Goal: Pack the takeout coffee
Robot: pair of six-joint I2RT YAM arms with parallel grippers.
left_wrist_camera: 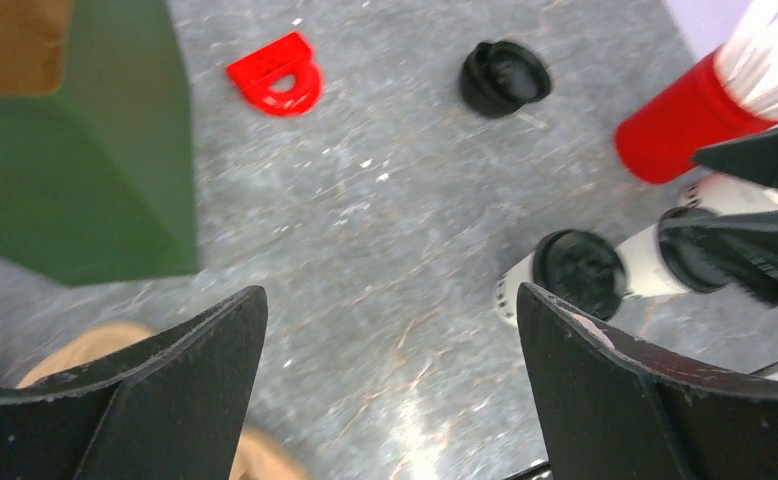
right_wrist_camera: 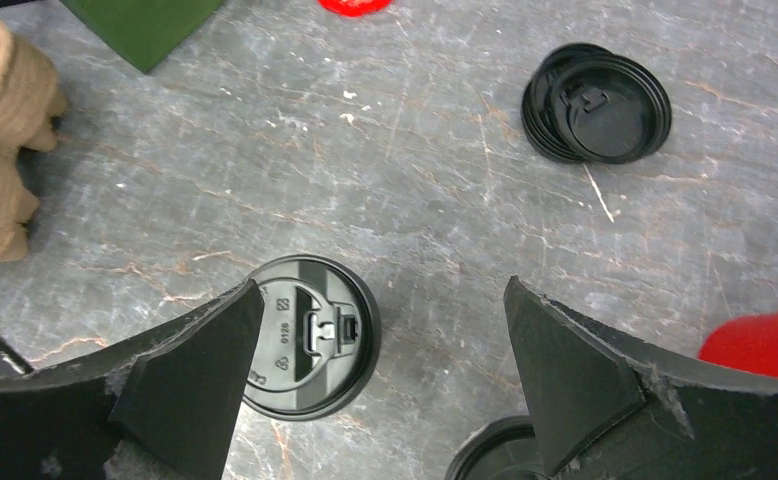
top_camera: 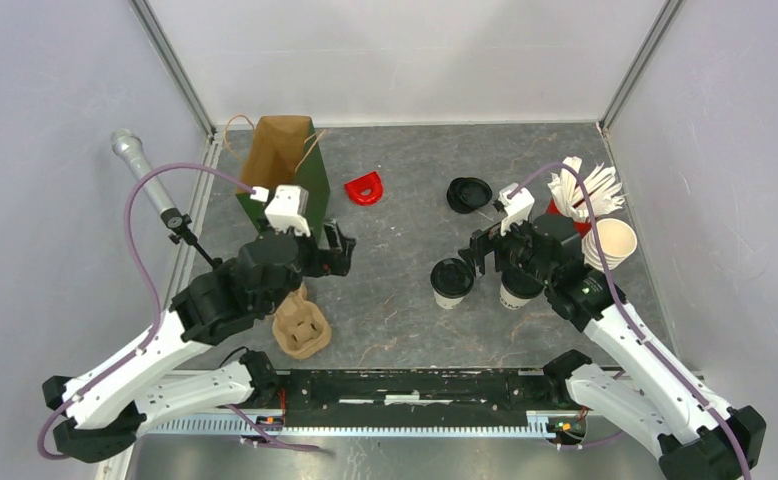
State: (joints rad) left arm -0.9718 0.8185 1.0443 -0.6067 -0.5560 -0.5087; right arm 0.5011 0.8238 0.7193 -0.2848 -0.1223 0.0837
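I have the green bag (top_camera: 283, 165) at the worktop's (top_camera: 405, 300) far-left corner, the pulp carrier (top_camera: 300, 327) by its front edge, and my left gripper (left_wrist_camera: 390, 300) between them, jaws wide apart. There is open room mid-worktop, with a red piece (top_camera: 364, 188) and spare lids (top_camera: 468, 194) behind. Two lidded coffees (top_camera: 452, 280) stand right of centre under my right gripper (right_wrist_camera: 380, 290), jaws apart. The red cup (left_wrist_camera: 670, 135) and cup stack (top_camera: 610, 243) crowd the right edge.

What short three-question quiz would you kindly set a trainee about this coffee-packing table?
1. True or false: the left gripper grips a cup.
2. How many cream-white paper cups with round black plastic lids stand on the grey table? A one, B two, C four.
3. Name the tall thing standing just beyond the left gripper.

Key: 1 false, its jaws are open and empty; 2 B; 3 the open green paper bag.
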